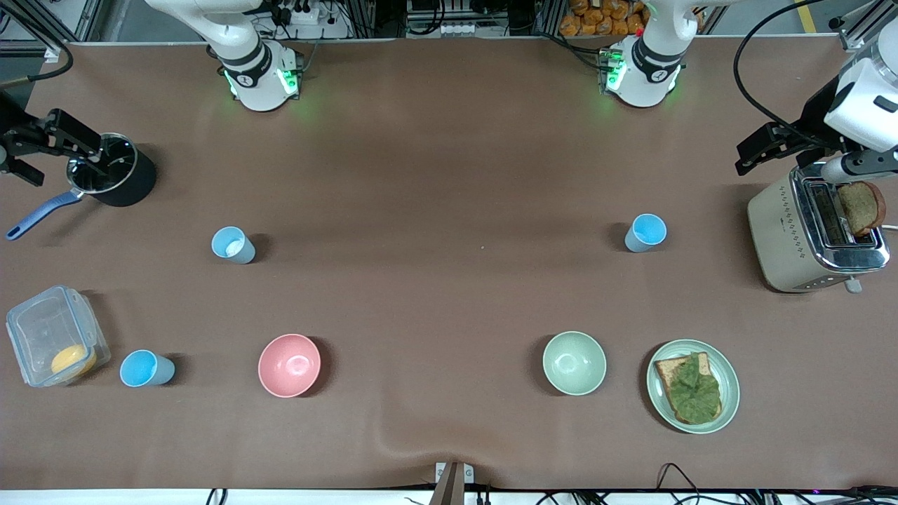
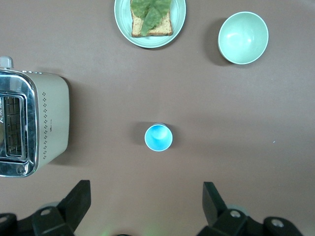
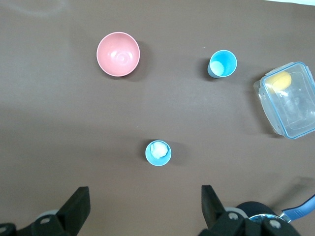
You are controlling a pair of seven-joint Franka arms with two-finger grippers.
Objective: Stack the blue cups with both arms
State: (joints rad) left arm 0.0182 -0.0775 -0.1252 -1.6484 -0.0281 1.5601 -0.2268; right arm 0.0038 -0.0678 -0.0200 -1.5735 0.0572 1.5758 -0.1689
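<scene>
Nearest the front camera, a row of things runs across the table (image 1: 435,175). At the right arm's end a clear box (image 1: 55,344) holds something yellow, and just beside it stands a bright blue cup (image 1: 144,369), upright and alone. Next along come the pink bowl (image 1: 289,365), then the green bowl (image 1: 574,362), then a green plate (image 1: 693,386) with toast under a lettuce leaf at the left arm's end.

Farther from the camera stand two more blue cups, well apart. The pale cup (image 1: 232,245), whitish inside, sits toward the right arm's end; the sky-blue cup (image 1: 645,233) sits toward the left arm's end. Both are upright, and nothing touches them. No cup is stacked in another.

Farther again, a black pot (image 1: 116,177) with a blue handle stands at the right arm's end and a cream toaster (image 1: 814,235) with a slice of bread in its slot at the left arm's end.

The right gripper (image 3: 142,211) hangs over the bare table beside the pale cup, near the pot, its fingers spread wide and holding nothing. The left gripper (image 2: 147,209) hangs the same way over the table beside the sky-blue cup, near the toaster, fingers wide apart and empty. Both arms' green-lit bases stand along the table edge farthest from the camera.
</scene>
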